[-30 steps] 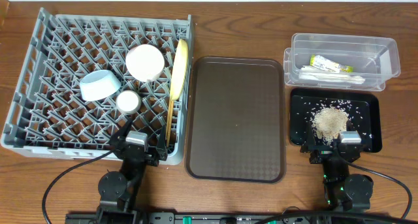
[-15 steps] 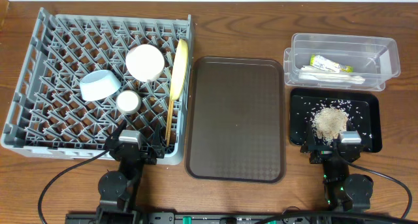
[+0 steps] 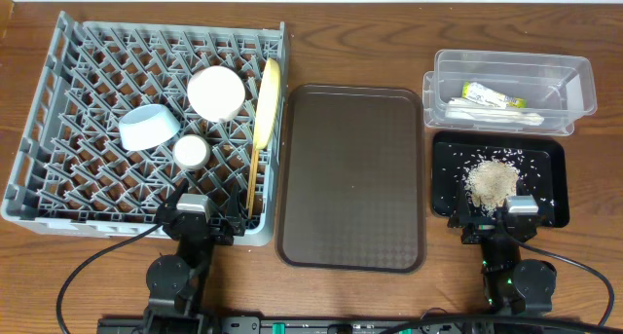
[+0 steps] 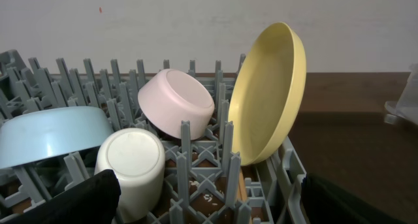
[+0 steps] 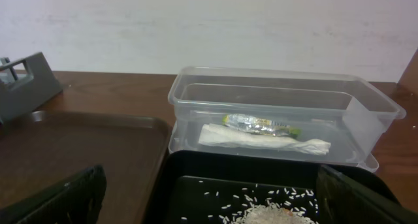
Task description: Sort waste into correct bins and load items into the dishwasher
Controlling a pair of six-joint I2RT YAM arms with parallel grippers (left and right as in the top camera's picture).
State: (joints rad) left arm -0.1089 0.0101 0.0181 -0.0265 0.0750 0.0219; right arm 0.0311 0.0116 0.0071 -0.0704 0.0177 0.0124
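Now the grey rack (image 3: pixel 29 149) fills the 10 o'clock part of the table (image 3: pixel 370 42), and all the dishes are inside it. The yellow plate (image 3: pixel 268 100) stands on its edge between the pegs along the rack's 3 o'clock side and leans a little. Just beside it, toward 9 o'clock, the pink bowl (image 3: pixel 215 92) lies tipped with its bottom up. The blue bowl (image 3: pixel 148 128) is at 8 o'clock from the pink one and is also tilted. The white cup (image 3: pixel 191 152) sits bottom up, near both bowls. The chopsticks (image 3: pixel 254 178) lie together below the plate and run toward the rack's 6 o'clock edge.

The brown tray (image 3: pixel 350 178) lies in the middle of the table. At 2 o'clock the clear tub (image 3: pixel 581 81) holds the wrapper (image 3: pixel 492 97) and, just beside it on the near side, the paper (image 3: pixel 487 112). The black tray (image 3: pixel 550 159) is at 4 o'clock, just beside the tub. The rice (image 3: pixel 490 182) makes a pile in its middle, with loose grains around.

The left claw (image 3: pixel 200 217) is at 7 o'clock, at the near edge of the rack. In the wrist view its fingers (image 4: pixel 78 201) are spread wide and grip nothing. The right claw (image 3: pixel 511 217) is at 5 o'clock, at the near edge of the black tray. Its fingers (image 5: pixel 59 198) are also wide apart and empty.
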